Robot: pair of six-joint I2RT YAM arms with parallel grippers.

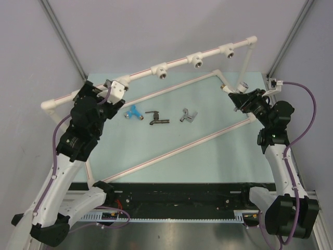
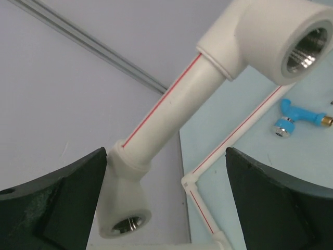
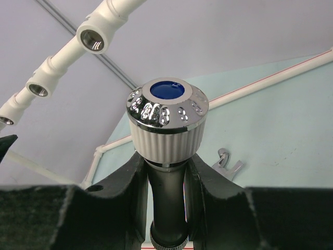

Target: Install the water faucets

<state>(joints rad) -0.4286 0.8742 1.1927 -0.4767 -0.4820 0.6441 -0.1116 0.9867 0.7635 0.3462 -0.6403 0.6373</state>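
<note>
The right gripper [image 3: 166, 174] is pinched narrow on the dark stem of the white faucet [image 3: 166, 122], which stands upright between its jaws. Only the right wrist view shows the faucet's ribbed white knob, chrome cap and blue disc. From overhead it is a pale speck [image 1: 242, 86] at 12 o'clock of that gripper [image 1: 241, 95], close to the frame's right upright pipe. At 4 o'clock of the knob, the silver-grey faucet [image 3: 227, 164] lies on the mat [image 3: 291, 120].

The left gripper [image 2: 166, 156] stands wide and holds nothing. Its fingers [image 2: 52, 208] flank a red-striped pipe [image 2: 166, 104] that ends in a white socket fitting [image 2: 125, 221]. A larger fitting [image 2: 281, 36] sits at 1 o'clock and the blue faucet [image 2: 296, 117] at 3 o'clock.

The overhead view puts this gripper [image 1: 115, 87] just beside the leftmost tee on the rail. It alone shows the whole row on the mat: the blue faucet, then the dark faucet [image 1: 156, 119], then the silver-grey faucet.
</note>
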